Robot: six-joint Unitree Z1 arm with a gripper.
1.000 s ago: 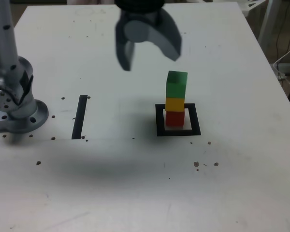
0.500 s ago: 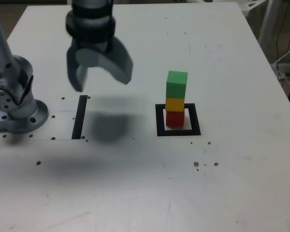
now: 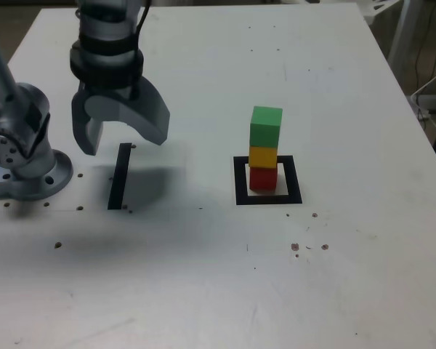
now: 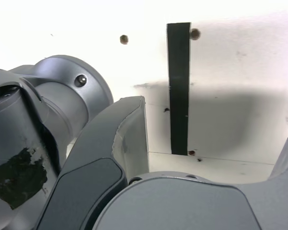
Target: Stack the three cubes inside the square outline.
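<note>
In the exterior view the three cubes stand as one tower: the red cube [image 3: 262, 178] at the bottom, the yellow cube [image 3: 262, 156] on it, the green cube [image 3: 265, 126] on top. The tower rests in the pale centre of the square outline [image 3: 240, 182]. My gripper [image 3: 120, 142] hangs open and empty well to the exterior view's left of the tower, well above the table. The wrist view shows one finger [image 4: 129, 139] with nothing between the jaws; the cubes and the square outline are out of that view.
A narrow black strip [image 3: 120, 176] [image 4: 179, 86] lies on the white table under the gripper. The arm's grey base [image 3: 22, 156] stands at the exterior view's left, and part of the arm's body [image 4: 62, 96] fills the wrist view. Small dark specks dot the table [image 3: 218, 276].
The open gripper has swung from above and beside the tower to the exterior view's left and down, over the black strip. The tower has not moved.
</note>
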